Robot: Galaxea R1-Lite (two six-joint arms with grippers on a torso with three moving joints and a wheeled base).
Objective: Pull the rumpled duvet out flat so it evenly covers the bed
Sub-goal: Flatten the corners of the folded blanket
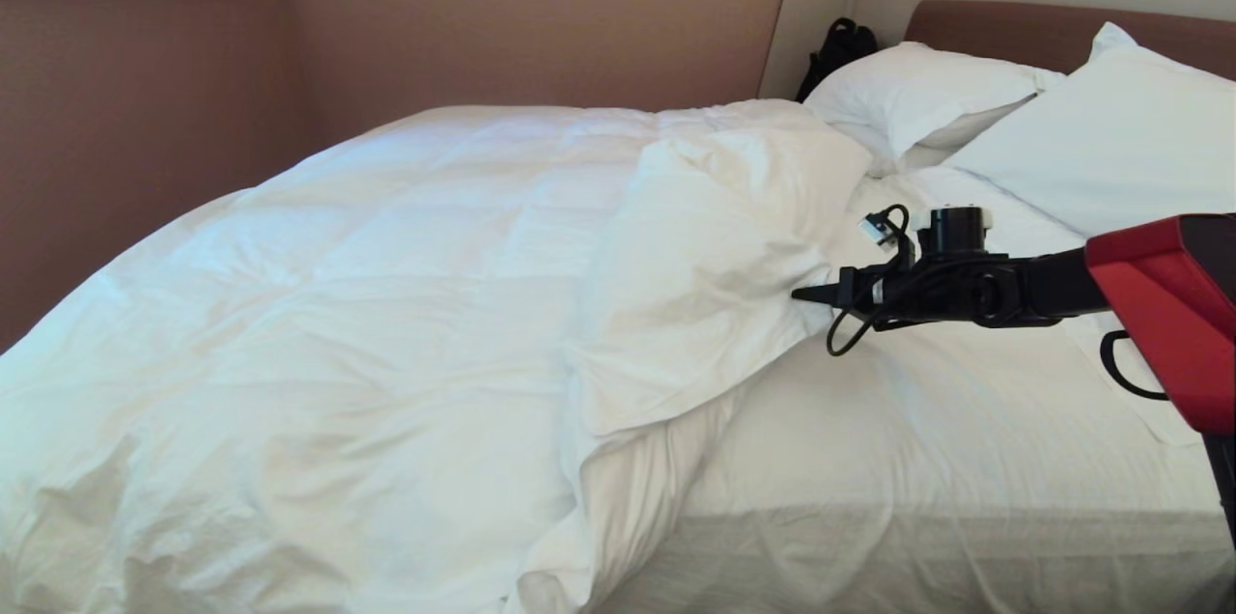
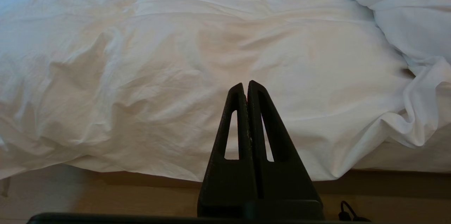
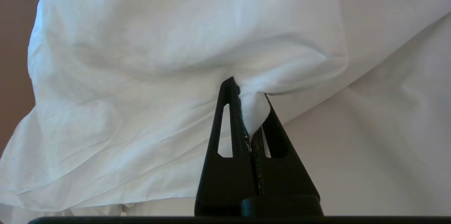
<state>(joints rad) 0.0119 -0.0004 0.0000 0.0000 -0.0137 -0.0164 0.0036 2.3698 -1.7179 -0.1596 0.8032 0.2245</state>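
The puffy white duvet (image 1: pixel 386 305) lies bunched over the left part of the bed (image 1: pixel 917 440), its right side folded back on itself, leaving bare sheet on the right. My right gripper (image 1: pixel 801 293) reaches in from the right to that folded edge. In the right wrist view, the right gripper (image 3: pixel 248 90) is shut on a pinch of the duvet (image 3: pixel 253 111) between its fingertips. The left gripper (image 2: pixel 245 85) hangs shut and holding nothing near the foot of the bed, in front of the duvet (image 2: pixel 176 58); it does not show in the head view.
Two white pillows (image 1: pixel 917 93) (image 1: pixel 1120 136) lie against the brown headboard (image 1: pixel 1043 30). A black bag (image 1: pixel 838 49) sits in the corner beside it. A pinkish wall (image 1: pixel 145 112) runs along the bed's far side. Wooden floor (image 2: pixel 105 196) shows below the duvet's hanging edge.
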